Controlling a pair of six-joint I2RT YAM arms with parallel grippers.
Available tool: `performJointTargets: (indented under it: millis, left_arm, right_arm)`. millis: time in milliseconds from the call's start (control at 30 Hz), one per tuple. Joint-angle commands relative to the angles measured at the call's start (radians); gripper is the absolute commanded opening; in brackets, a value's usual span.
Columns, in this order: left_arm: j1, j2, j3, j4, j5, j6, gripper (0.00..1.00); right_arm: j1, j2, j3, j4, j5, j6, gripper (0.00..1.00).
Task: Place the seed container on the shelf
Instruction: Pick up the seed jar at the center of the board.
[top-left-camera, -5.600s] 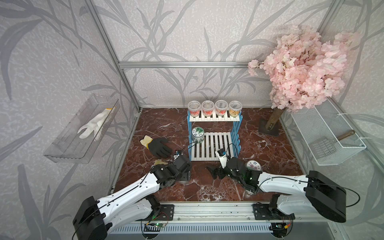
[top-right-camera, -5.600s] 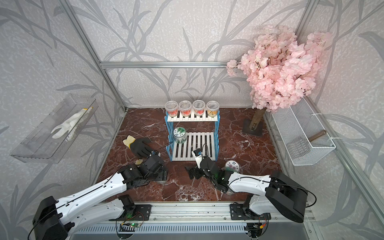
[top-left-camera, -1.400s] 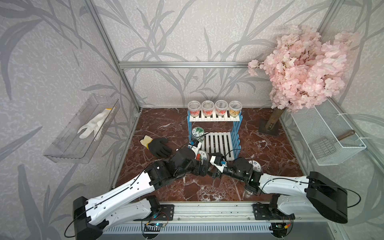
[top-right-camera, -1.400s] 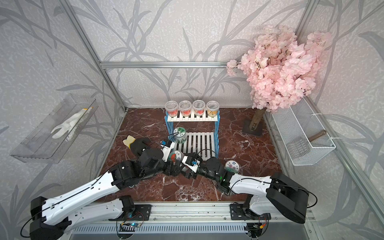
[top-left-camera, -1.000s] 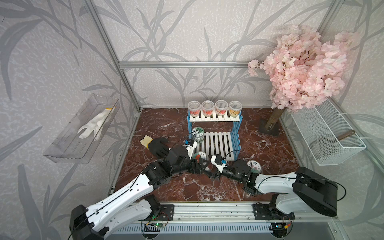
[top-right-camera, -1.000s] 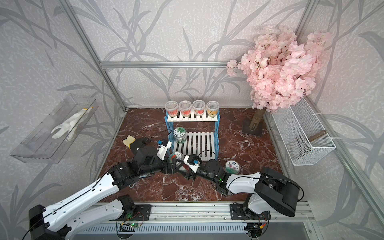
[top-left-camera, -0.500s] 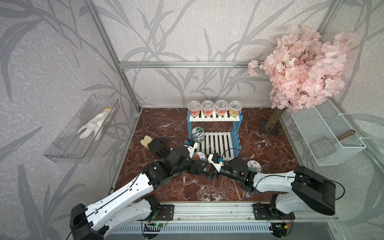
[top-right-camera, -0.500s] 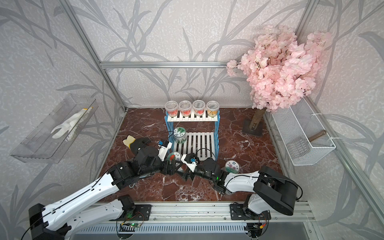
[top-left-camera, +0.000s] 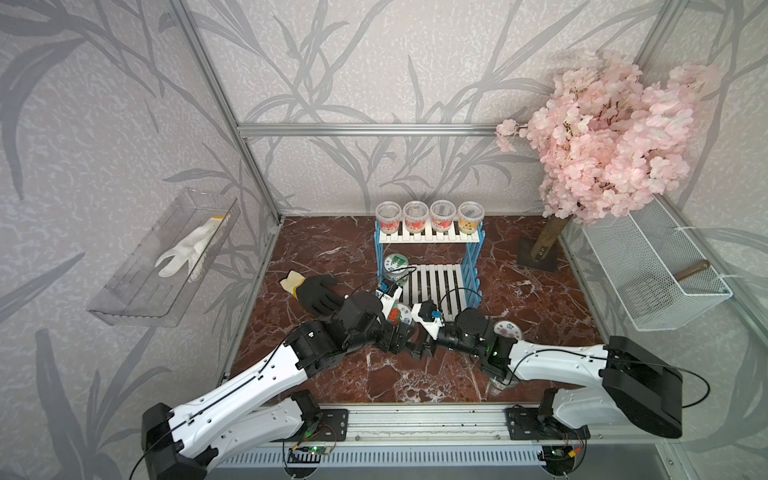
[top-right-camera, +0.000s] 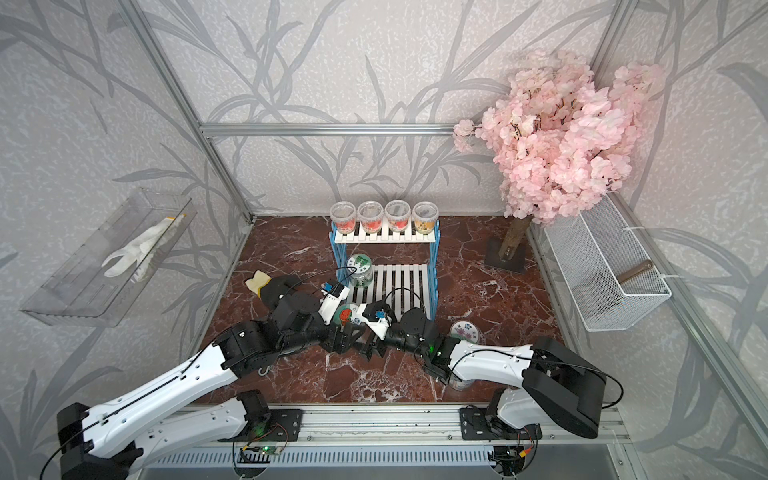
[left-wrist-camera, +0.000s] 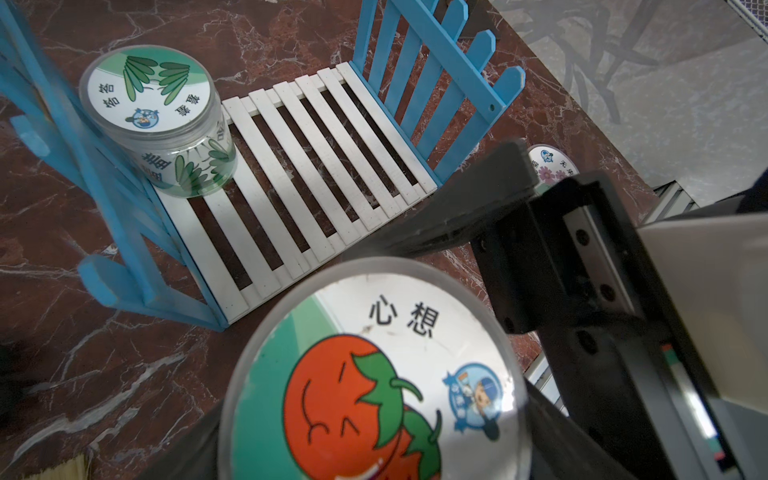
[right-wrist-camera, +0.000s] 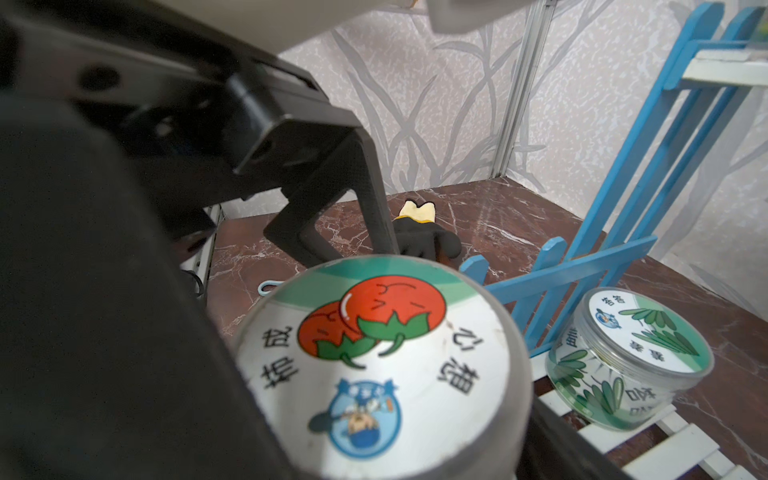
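The seed container (top-left-camera: 400, 314) (top-right-camera: 345, 314), a clear jar with a tomato picture on its lid (left-wrist-camera: 374, 374) (right-wrist-camera: 374, 365), hangs just in front of the shelf (top-left-camera: 432, 282) (top-right-camera: 399, 282). My left gripper (top-left-camera: 397, 328) (left-wrist-camera: 374, 436) comes from the left and is shut on the jar's sides. My right gripper (top-left-camera: 415, 336) (right-wrist-camera: 382, 415) comes from the right, open, its jaws still on either side of the jar. One of its fingers (left-wrist-camera: 478, 199) stands off the jar. The shelf's lower white slats (left-wrist-camera: 316, 166) lie close behind.
A leaf-lid jar (top-left-camera: 395, 266) (left-wrist-camera: 153, 120) stands at the lower tier's left end. Several jars (top-left-camera: 430, 216) fill the top tier. A flower-lid jar (top-left-camera: 508, 331) and a black glove (top-left-camera: 318, 291) are on the floor. The tree base (top-left-camera: 538, 257) and wire basket (top-left-camera: 656, 270) are at the right.
My right gripper's jaws have stayed open while my left gripper stayed shut on the jar. Both arms have barely shifted in the last second.
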Motion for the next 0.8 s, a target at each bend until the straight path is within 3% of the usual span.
performJointTargets:
  millis: [0,333,500,767]
  left_arm:
    - [-0.009,-0.001,0.033,0.017,0.006,0.014,0.74]
    - [-0.012,0.0,0.023,0.018,0.028,0.015,0.8]
    - [-0.011,-0.007,0.009,0.036,0.11,0.005,0.97]
    - [0.019,-0.12,-0.066,0.103,-0.016,-0.088,1.0]
  right_arm:
    - [0.003,0.017,0.028,0.034,0.003,-0.012,0.97]
    - [0.003,0.025,0.017,0.037,0.006,-0.004,0.85]
    - [0.003,0.013,-0.013,0.048,0.023,0.026,0.84]
    - [0.002,-0.008,-0.082,0.042,0.159,0.076,0.84]
